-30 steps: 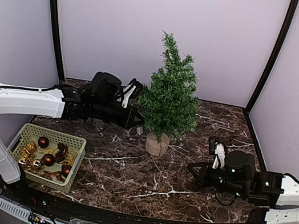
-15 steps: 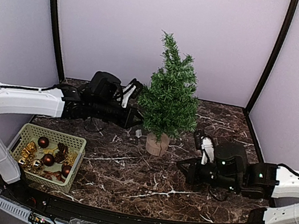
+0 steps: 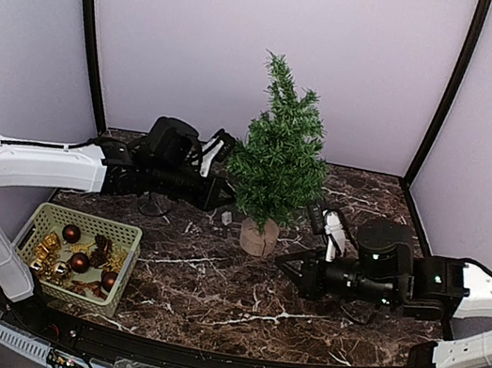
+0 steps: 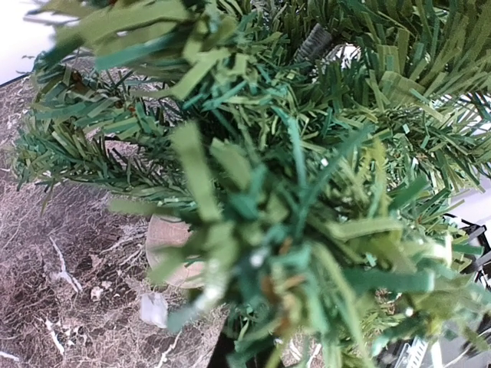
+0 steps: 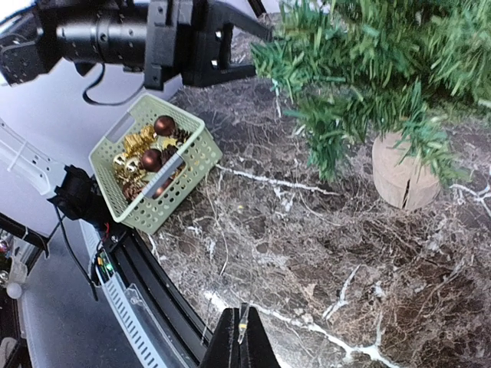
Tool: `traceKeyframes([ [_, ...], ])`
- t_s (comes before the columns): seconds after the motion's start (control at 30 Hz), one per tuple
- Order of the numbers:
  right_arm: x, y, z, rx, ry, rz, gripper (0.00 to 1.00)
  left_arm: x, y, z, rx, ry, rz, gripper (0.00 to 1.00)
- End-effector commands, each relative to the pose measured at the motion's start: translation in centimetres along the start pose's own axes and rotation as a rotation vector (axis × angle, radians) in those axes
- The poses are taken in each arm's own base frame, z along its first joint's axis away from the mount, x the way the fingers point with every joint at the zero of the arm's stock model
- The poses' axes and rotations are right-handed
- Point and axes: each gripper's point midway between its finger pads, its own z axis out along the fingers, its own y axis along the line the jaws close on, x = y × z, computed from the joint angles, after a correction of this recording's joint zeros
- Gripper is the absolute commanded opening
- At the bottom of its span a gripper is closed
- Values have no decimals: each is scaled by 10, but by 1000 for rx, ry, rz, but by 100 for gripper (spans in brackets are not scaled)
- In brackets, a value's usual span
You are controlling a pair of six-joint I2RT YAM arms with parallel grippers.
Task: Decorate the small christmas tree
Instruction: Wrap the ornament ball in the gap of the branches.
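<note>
- R gripper [image 3: 282,259], jaws together, empty, has slid left twd basket [image 3: 92,217] at table's [image 3: 209,282] front-left corner (likely after ornaments [image 3: 71,232]).
- L gripper [image 3: 223,194], jaws together, stays in small christmas tree [image 3: 278,166] branches.

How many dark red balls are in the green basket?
3 balls: one near the basket's far edge, one in the middle, one at the near right corner. More may hide under the gold decorations.

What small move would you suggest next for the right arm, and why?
Probably move the right gripper toward the basket, opening its jaws: it is shut and empty, the small christmas tree shows no decorations, and the ornaments lie in the basket.
</note>
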Motion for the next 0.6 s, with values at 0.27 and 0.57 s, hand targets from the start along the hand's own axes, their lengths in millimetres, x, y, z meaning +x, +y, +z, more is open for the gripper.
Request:
traceKeyframes([
  [0.27,-59,-11,-42,93,-246,82,0,-6,11,-5,-44,-20,6,0],
  [0.57,-41,-57,-47,269,-270,173,0,-6,23,-9,-76,-19,-2,0],
])
